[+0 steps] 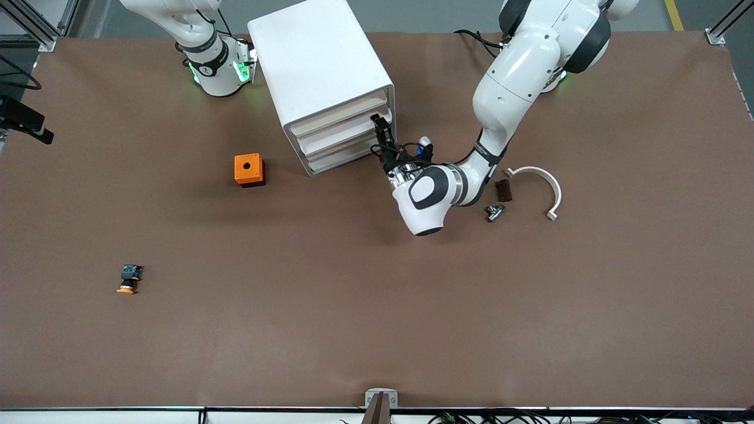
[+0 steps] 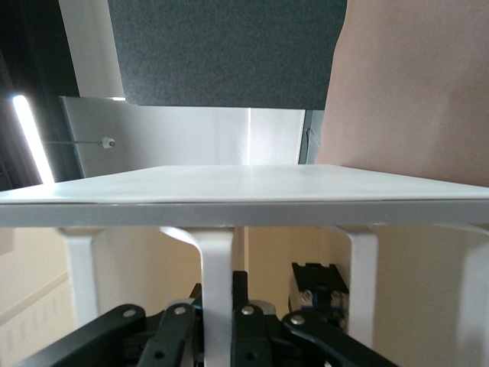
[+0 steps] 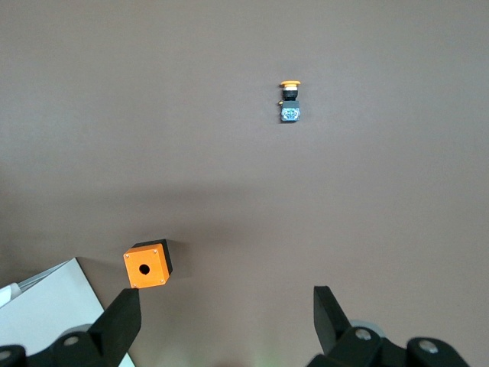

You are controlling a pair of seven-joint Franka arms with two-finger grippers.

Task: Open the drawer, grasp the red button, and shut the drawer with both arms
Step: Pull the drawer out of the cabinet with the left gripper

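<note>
The right gripper [image 3: 221,325] waits with jaws spread wide, holding nothing, high above the orange box [image 1: 249,169]. The white cabinet's [image 1: 318,70] cream-edged drawer [image 1: 340,135] sits closed; the left gripper [image 1: 382,136] is clenched on its front edge.

We seem to be in a robotics lab: two white robot arms [image 1: 506,100] are mounted at a table [image 1: 377,330] covered in plain brown matting. Beside that table we see aluminium frame posts [image 1: 35,26], bundled cables [image 1: 471,417] and grey floor.
</note>
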